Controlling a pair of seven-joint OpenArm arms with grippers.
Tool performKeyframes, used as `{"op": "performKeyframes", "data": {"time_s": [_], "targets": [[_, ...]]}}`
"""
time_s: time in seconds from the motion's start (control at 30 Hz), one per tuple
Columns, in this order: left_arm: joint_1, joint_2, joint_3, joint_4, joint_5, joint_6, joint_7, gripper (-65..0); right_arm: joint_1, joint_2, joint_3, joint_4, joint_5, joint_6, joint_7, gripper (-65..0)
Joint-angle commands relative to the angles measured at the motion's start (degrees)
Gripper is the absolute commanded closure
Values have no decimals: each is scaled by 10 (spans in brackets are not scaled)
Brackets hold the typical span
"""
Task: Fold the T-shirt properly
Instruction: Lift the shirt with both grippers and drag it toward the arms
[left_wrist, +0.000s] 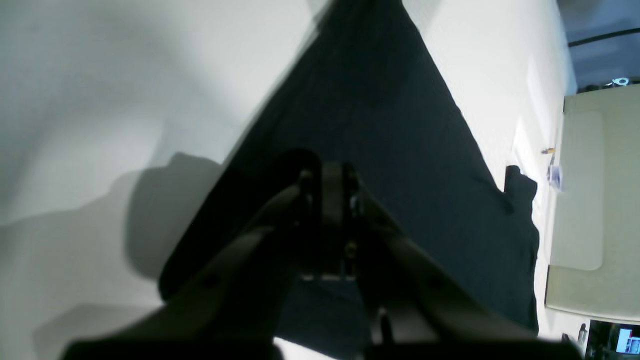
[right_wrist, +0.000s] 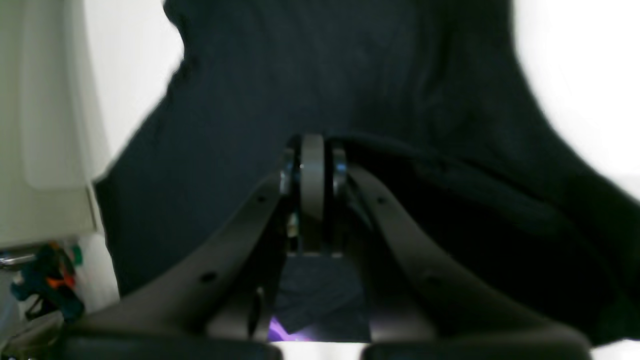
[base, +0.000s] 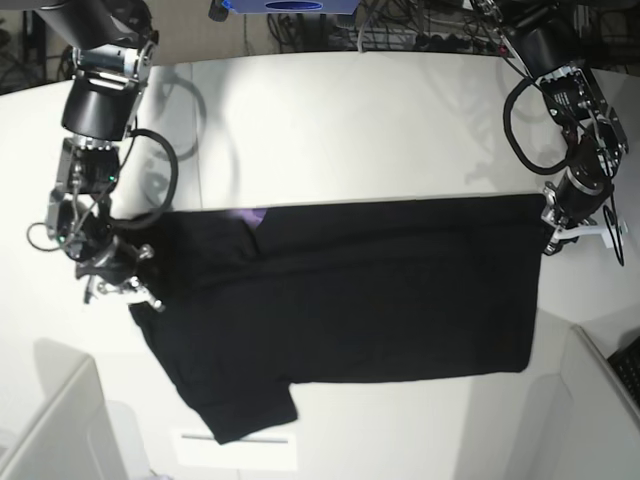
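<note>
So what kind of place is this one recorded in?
Most likely a robotics lab or workshop: a white table holds a black T-shirt, two robot arms are mounted at its sides, and tangled cables lie behind it.

1. T-shirt (base: 350, 305) spread flat across the middle of the table (base: 340, 120).
2. Right gripper (base: 135, 285) at its left edge in the base view.
3. Left gripper (base: 548, 228) at its upper right corner.
</note>
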Motion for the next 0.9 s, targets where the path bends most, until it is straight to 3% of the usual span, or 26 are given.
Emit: {"op": "performKeyframes", "data": {"time_s": [0.0,0.5,0.53,0.63,0.7,0.77,0.87], "targets": [[-12,-9,-1,9,-10,-6,-8,0,17,6,-1,2,6,7,20,0],[-37,-14,0,-32,-9,-6,-8,0,17,6,0,-5,6,4,32,0],[-37,-14,0,-32,-9,-6,-8,0,16,7,1,-2,6,4,32,-24],[-40,-14,-1,-31,-9,-6,-10,0,2,8,1,13,9,4,34,-174],[-41,-14,-1,-30,-9,-6,-10,0,-9,8,6,32,9,4,36,-213],[-42,-14,-1,-26,-9,-6,-10,-92,-23,4,30,53,9,4,44,-219],[-42,-14,-6,-26,-10,-6,-10,-291,-48,3,51,97,10,4,47,-221]]}}
